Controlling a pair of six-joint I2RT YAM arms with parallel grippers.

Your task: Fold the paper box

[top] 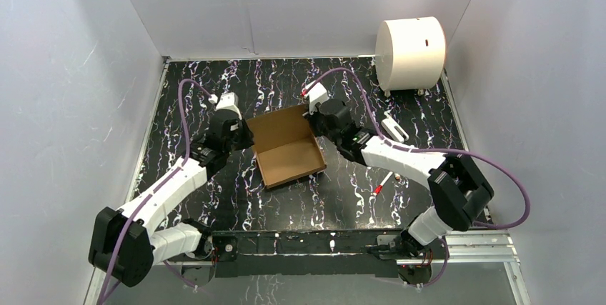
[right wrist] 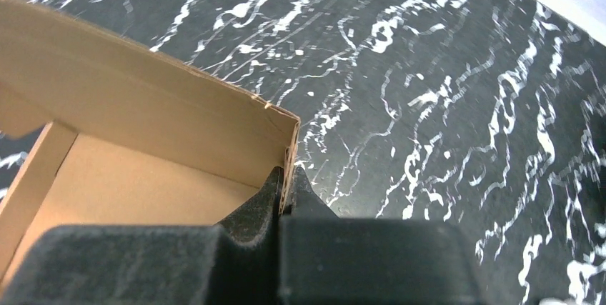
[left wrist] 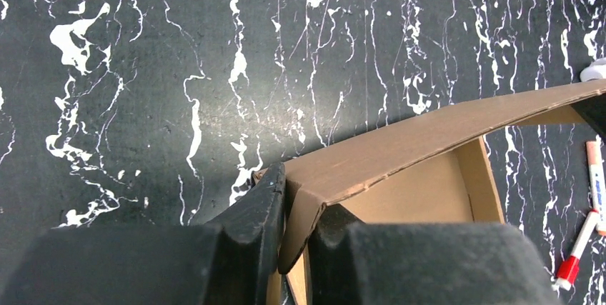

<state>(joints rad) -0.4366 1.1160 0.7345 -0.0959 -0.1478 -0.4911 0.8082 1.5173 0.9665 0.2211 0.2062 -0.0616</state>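
The paper box (top: 287, 151) is brown cardboard, partly folded into a shallow tray, in the middle of the black marbled table. My left gripper (top: 243, 136) is at its left far corner, shut on a bent flap and side wall of the box (left wrist: 400, 151), with a finger (left wrist: 261, 208) on each side. My right gripper (top: 316, 121) is at the right far corner, shut on the edge of the box's wall (right wrist: 143, 116); its fingertips (right wrist: 271, 183) pinch the cardboard edge. The back flap stands up between the two grippers.
A large white cylinder (top: 409, 44) stands at the back right corner. A white object (top: 393, 128) and a red-capped marker (top: 381, 183) lie right of the box; the marker also shows in the left wrist view (left wrist: 577, 248). White walls enclose the table.
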